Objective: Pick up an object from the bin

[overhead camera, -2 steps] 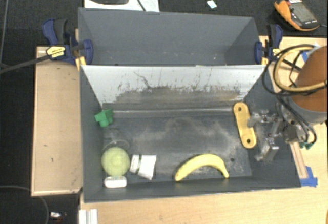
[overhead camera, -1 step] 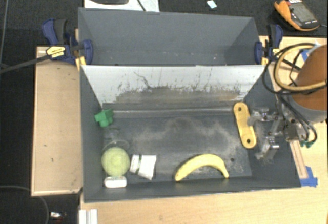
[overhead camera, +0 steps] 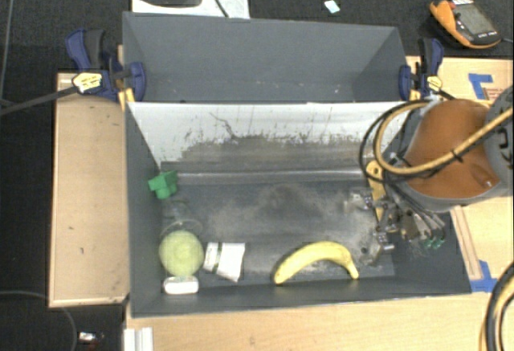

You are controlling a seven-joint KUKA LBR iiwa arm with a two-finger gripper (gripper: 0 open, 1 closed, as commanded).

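Observation:
My gripper point(overhead camera: 377, 238) hangs low in the bin's right front part, under the orange wrist cover. A yellow banana point(overhead camera: 315, 259) lies on the floor near the front wall, curved with its ends pointing down toward the front. Its right tip is just left of the gripper, close to it; whether they touch cannot be made out. Nothing shows between the gripper's tips.
In the front left corner lie a pale green ball point(overhead camera: 181, 252), a small white bottle-like piece point(overhead camera: 227, 259) and a flat white piece point(overhead camera: 181, 286). A small green block point(overhead camera: 163, 185) sits by the left wall. The arm and cables cover the bin's right side.

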